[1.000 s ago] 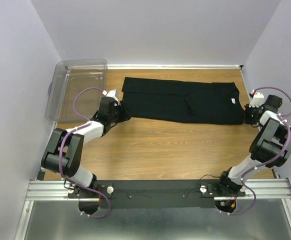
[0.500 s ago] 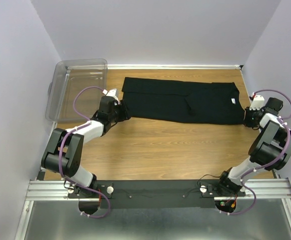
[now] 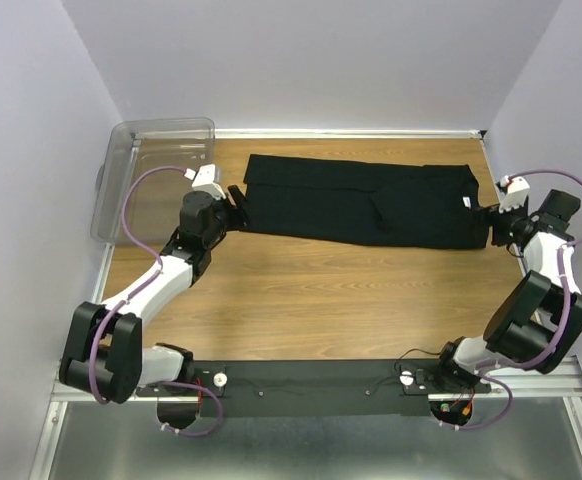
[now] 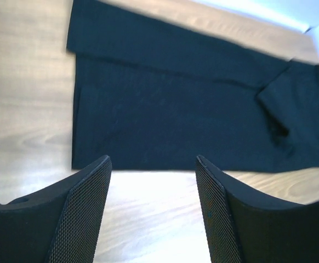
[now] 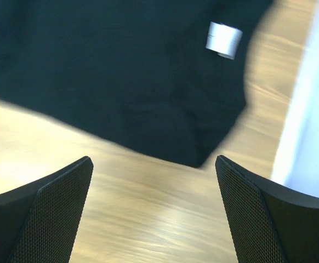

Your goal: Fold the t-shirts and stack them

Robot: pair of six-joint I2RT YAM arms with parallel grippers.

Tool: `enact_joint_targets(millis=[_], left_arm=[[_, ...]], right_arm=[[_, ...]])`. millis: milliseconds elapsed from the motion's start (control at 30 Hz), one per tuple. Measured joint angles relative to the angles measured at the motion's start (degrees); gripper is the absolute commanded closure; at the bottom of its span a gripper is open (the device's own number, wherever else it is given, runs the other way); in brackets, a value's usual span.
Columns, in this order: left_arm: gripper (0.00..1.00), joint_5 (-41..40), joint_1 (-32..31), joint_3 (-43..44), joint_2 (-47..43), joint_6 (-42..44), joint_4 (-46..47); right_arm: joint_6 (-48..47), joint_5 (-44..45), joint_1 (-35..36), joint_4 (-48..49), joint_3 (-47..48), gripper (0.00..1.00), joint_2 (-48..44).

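Note:
One black t-shirt (image 3: 361,203) lies folded into a long band across the back of the table, its white neck tag (image 3: 466,203) near the right end. My left gripper (image 3: 237,203) hovers just off the band's left end, open with nothing between its fingers. In the left wrist view the t-shirt (image 4: 176,109) lies beyond the gripper (image 4: 152,160), with bare wood between the pads. My right gripper (image 3: 492,226) stands open at the band's right end. Its wrist view shows the t-shirt's corner (image 5: 121,71) and neck tag (image 5: 223,39) ahead of the gripper (image 5: 153,160), not touched.
A clear plastic bin (image 3: 161,126) stands at the back left corner, close behind the left arm. Lavender walls close in on the left, back and right; the right wall (image 5: 313,109) is close beside the right gripper. Bare wood (image 3: 341,300) spreads in front of the shirt.
The right gripper has gone from shut to wide open, letting go of the shirt's right end. The left arm has risen and pulled back slightly from the shirt's left corner.

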Motion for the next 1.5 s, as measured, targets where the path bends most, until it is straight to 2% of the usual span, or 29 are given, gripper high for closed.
enact_joint_targets(millis=[67, 133, 267, 367, 467, 567, 667, 733, 833, 933, 1100, 1267, 1367, 1400, 1500], left_arm=[[0.28, 0.02, 0.0, -0.11, -0.09, 0.09, 2.08], [0.28, 0.22, 0.0, 4.48, 4.31, 0.59, 1.01], [0.32, 1.05, 0.0, 25.49, 20.96, 2.67, -4.13], [0.32, 1.4, 0.0, 35.17, 29.68, 2.99, -6.45], [0.34, 1.09, 0.0, 41.59, 35.69, 3.67, -11.76], [0.34, 0.48, 0.0, 40.44, 35.6, 4.2, -14.51], [0.33, -0.74, 0.0, 34.91, 30.42, 5.16, -16.79], [0.32, -2.16, 0.0, 29.38, 22.27, 6.1, -18.21], [0.31, -3.58, 0.52, 24.15, 8.44, 8.13, -19.41], [0.31, -5.16, 1.44, 20.55, -6.08, 10.43, -19.45], [0.26, -11.32, 2.91, 10.4, -26.67, 15.32, -18.8], [0.26, -14.84, 2.93, 3.89, -34.01, 17.84, -21.09], [0.26, -15.61, 3.04, 3.65, -34.05, 18.71, -21.27], [0.26, -15.85, 3.04, 3.67, -34.07, 19.06, -21.27], [0.26, -16.28, 3.04, 3.72, -34.03, 19.58, -21.31]], right_arm=[[-2.93, -5.6, 0.02, -3.52, 0.33, 0.0, -0.55], [-5.07, -11.15, 0.24, -7.63, 1.42, 0.0, 0.13], [-5.29, -18.88, 2.25, -12.68, 3.52, 0.0, 2.1], [-3.8, -21.84, 6.1, -14.4, 3.63, 0.0, 2.32], [-3.48, -22.12, 12.98, -15.34, 3.32, 0.0, 1.92], [-6.25, -18.95, 22.77, -15.54, 2.14, 0.0, 0.11], [-9.11, -13.16, 39.36, -13.14, 0.57, 0.0, -2.03], [-9.44, -7.87, 49.05, -9.4, 0.04, 0.01, -1.77], [-8.59, 3.15, 64.65, -1.4, 0.94, 0.01, 3.19], [-7.08, 15.1, 74.01, 5.88, 5.62, 0.05, 12.74], [-4.79, 30.95, 80.24, 12.24, 15.21, 0.12, 27.06], [-3.82, 40.96, 81.94, 15.23, 21.03, 0.18, 32.68], [-3.54, 44.39, 82.09, 16.65, 23.3, 0.3, 35.39], [-3.41, 45.53, 82.12, 17.33, 23.89, 0.39, 36.13], [-3.39, 46.64, 82.14, 17.99, 24.3, 0.54, 37.11]])
